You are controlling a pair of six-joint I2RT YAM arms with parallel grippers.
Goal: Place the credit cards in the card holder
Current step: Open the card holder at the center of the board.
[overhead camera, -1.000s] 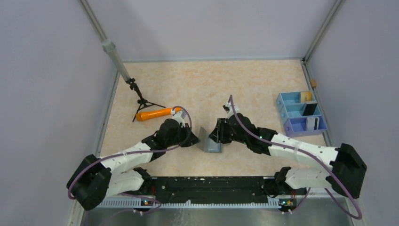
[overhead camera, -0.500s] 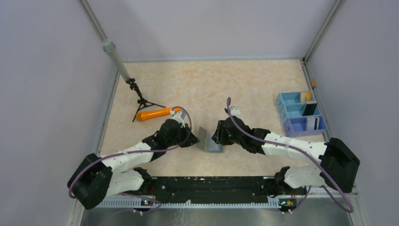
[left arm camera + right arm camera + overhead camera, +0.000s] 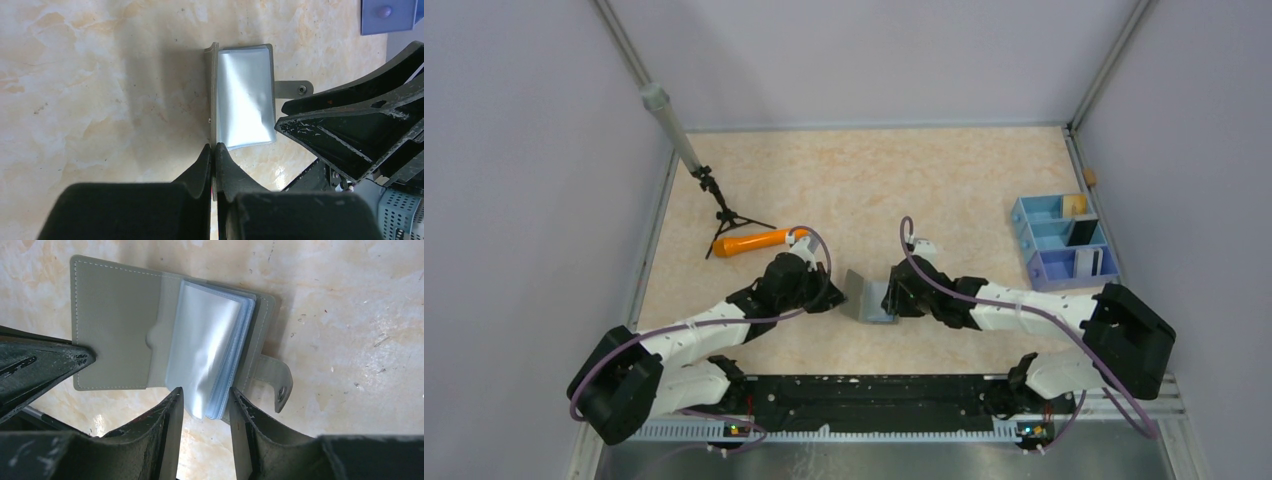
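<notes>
pinching the card holder [image 3: 115, 325] edge tight, left pincer [image 3: 213, 148]; right pincer [image 3: 205, 391] is straddling its clear sleeves [image 3: 205, 340], narrowly parted.

We take this for a robotics lab's test cell, not a lived-in room. Plain pale walls [image 3: 524, 200] close in the marble-patterned table [image 3: 864, 170] on three sides, with bare metal struts [image 3: 621, 42] rising at its far corners. A left arm [image 3: 689, 335] and a right arm [image 3: 1034, 315], white and black, are bolted to a black rail [image 3: 874, 395] along the near edge. A small tripod [image 3: 724, 215] carrying a grey pole [image 3: 669, 125] stands near the far left corner.
</notes>
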